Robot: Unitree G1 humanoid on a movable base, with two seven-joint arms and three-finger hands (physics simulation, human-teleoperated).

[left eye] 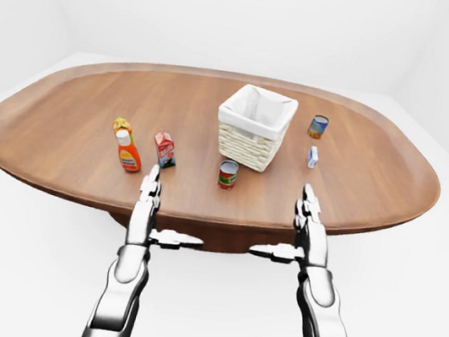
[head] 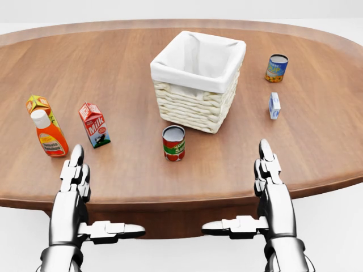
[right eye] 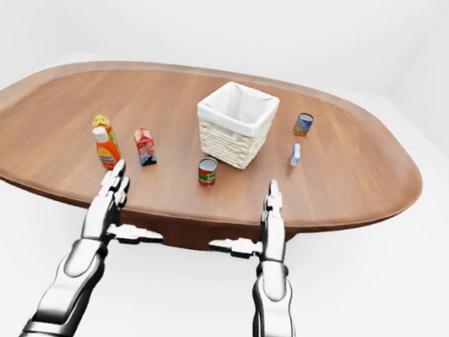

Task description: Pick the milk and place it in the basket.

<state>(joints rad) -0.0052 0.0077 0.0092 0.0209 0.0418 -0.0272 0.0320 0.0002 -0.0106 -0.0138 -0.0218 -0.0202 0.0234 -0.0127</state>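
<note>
Both chrome arms reach out over the near rim of an oval wooden tabletop (head: pixel 136 73), each robot hand spread flat with fingers straight and thumb turned inward, holding nothing. In the head view the left robot hand (head: pixel 76 184) hovers at the lower left and the right robot hand (head: pixel 271 181) at the lower right, well apart, their thumbs pointing toward each other below the table edge.

The milk carton (head: pixel 94 124), red-topped and printed "Milk", stands upright just above and slightly right of the left robot hand's fingertips, clear of them. To the left of the carton, an orange sauce bottle (head: pixel 49 135) with a white cap stands just beside a small orange and green carton (head: pixel 38 104) behind it.

Between the two hands and farther up the view, a red-labelled tin can (head: pixel 173 143) stands upright near the wicker basket (head: pixel 193 107), which has a white cloth lining and nothing visible inside. Above the right robot hand, a small blue and white carton (head: pixel 274 105) stands alone, and beyond it a blue and yellow can (head: pixel 276 68).
</note>
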